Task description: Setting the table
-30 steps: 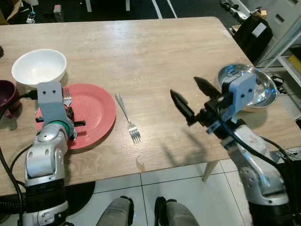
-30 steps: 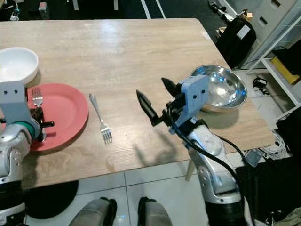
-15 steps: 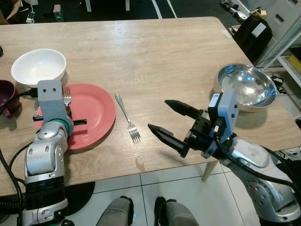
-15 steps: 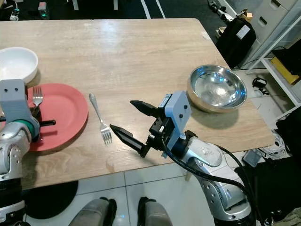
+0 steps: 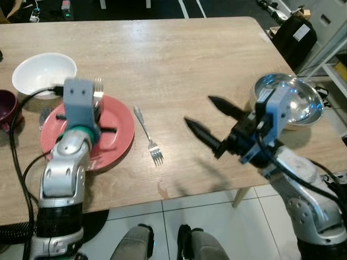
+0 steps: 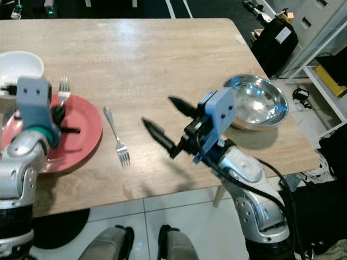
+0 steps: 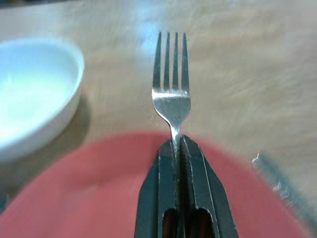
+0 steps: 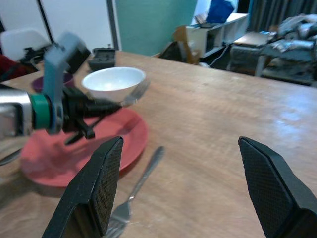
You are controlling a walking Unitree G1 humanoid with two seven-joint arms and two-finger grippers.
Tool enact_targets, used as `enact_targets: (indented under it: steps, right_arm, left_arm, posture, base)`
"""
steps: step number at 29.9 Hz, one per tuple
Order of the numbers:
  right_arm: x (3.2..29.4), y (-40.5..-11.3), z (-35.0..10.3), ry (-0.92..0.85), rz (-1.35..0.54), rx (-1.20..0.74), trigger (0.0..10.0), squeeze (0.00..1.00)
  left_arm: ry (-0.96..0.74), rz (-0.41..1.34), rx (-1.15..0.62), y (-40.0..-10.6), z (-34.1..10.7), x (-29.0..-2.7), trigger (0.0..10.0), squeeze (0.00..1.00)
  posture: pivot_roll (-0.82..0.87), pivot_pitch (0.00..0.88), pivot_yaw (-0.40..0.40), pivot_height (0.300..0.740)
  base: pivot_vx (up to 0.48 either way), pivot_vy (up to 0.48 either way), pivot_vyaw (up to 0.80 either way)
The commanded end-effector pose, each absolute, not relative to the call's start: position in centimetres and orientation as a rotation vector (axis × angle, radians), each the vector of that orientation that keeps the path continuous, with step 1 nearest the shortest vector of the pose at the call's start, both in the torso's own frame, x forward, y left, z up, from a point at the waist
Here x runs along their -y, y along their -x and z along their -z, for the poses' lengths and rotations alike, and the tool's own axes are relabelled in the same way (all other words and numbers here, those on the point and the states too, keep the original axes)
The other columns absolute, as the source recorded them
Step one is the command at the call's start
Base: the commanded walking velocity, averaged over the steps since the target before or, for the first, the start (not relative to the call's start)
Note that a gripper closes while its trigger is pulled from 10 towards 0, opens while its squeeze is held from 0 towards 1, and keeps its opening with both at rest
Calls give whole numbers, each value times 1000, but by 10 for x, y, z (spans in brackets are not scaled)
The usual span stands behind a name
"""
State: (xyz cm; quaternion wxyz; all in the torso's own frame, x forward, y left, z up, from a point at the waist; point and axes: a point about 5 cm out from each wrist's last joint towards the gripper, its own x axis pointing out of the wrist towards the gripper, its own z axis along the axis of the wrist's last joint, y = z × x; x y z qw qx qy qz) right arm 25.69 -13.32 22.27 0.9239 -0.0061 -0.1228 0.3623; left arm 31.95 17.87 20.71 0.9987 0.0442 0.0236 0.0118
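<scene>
Pale wood-grain surface (image 5: 162, 59) carries a round red plate (image 5: 116, 130) near its front-left edge, a white ceramic bowl (image 5: 43, 73) just behind it and a dark maroon cup (image 5: 8, 108) at the left edge. The left gripper (image 7: 181, 163) hovers over the plate, fingers (image 7: 198, 188) clamped on a silver fork (image 7: 171, 74). A second metal fork (image 5: 148, 135) lies beside the plate. The right gripper (image 5: 214, 122) hangs mid-surface, fingers spread wide, empty. A shiny steel bowl (image 5: 293, 100) sits by the right edge; a label on the black bag (image 5: 295, 38) beyond seems unreadable.

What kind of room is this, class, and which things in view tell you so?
Probably a lab or workshop staged as a dining spot: a wooden table with a red plate and white bowl, but shelving and black bags beside it.
</scene>
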Motion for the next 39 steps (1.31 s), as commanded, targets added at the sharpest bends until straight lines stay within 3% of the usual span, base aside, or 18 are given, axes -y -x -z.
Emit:
enact_targets:
  steps: [1,4,6,9,12,16,19,22,29,33,34,35,36,39]
  right_arm:
    - [142,-264,-220,30,-650,251,10000,0]
    - [152,-274,-219,50,-510,259,10000,0]
    - [152,-274,-219,50,-510,259,10000,0]
    - [163,-283,-219,79,-387,265,10000,0]
    - [168,-285,-217,100,-346,253,10000,0]
    - [172,-285,-213,109,-317,236,10000,0]
    - [175,-284,-204,134,-285,204,10000,0]
    - [174,-284,-202,140,-276,196,10000,0]
    - [179,-285,-189,140,-206,162,10000,0]
    - [178,-285,-188,135,-211,164,10000,0]
    - [177,-286,-188,134,-213,163,10000,0]
    - [177,-286,-188,133,-214,163,10000,0]
    - [176,-287,-187,130,-215,164,10000,0]
    - [175,-287,-188,119,-216,170,10000,0]
  left_arm:
    - [-74,29,-22,-326,-212,-169,10000,0]
    - [-61,141,-67,-350,-212,-149,10000,0]
    - [-61,141,-67,-350,-212,-149,10000,0]
    - [-20,263,-148,-378,-203,-113,10000,0]
    - [3,264,-157,-389,-202,-92,10000,0]
    - [16,278,-185,-392,-198,-79,10000,0]
    - [32,384,-225,-389,-193,-53,10000,0]
    - [8,407,-237,-388,-190,-48,10000,0]
    - [-290,581,-127,-374,-178,-25,10000,0]
    - [-297,594,-147,-371,-168,-22,10000,0]
    - [-291,601,-161,-370,-163,-21,10000,47]
    - [-285,606,-165,-368,-160,-20,10000,827]
    - [-279,618,-152,-366,-159,-18,10000,1000]
    - [-262,631,-138,-364,-160,-17,10000,1000]
  posture:
    - [92,94,15,740]
    - [83,87,9,740]
    - [83,87,9,740]
    - [58,81,11,740]
    - [36,74,18,740]
    - [20,73,21,740]
    - [-1,75,35,740]
    - [-1,76,35,740]
    - [2,85,39,740]
    - [7,92,36,740]
    - [7,92,36,740]
    - [10,97,34,740]
    - [11,98,32,740]
    - [12,100,31,740]
  base:
    - [0,0,0]
    - [0,0,0]
    - [0,0,0]
    - [0,0,0]
    - [0,0,0]
    - [0,0,0]
    - [0,0,0]
    - [0,0,0]
    - [0,0,0]
    - [0,0,0]
    - [0,0,0]
    - [0,0,0]
    - [0,0,0]
    - [0,0,0]
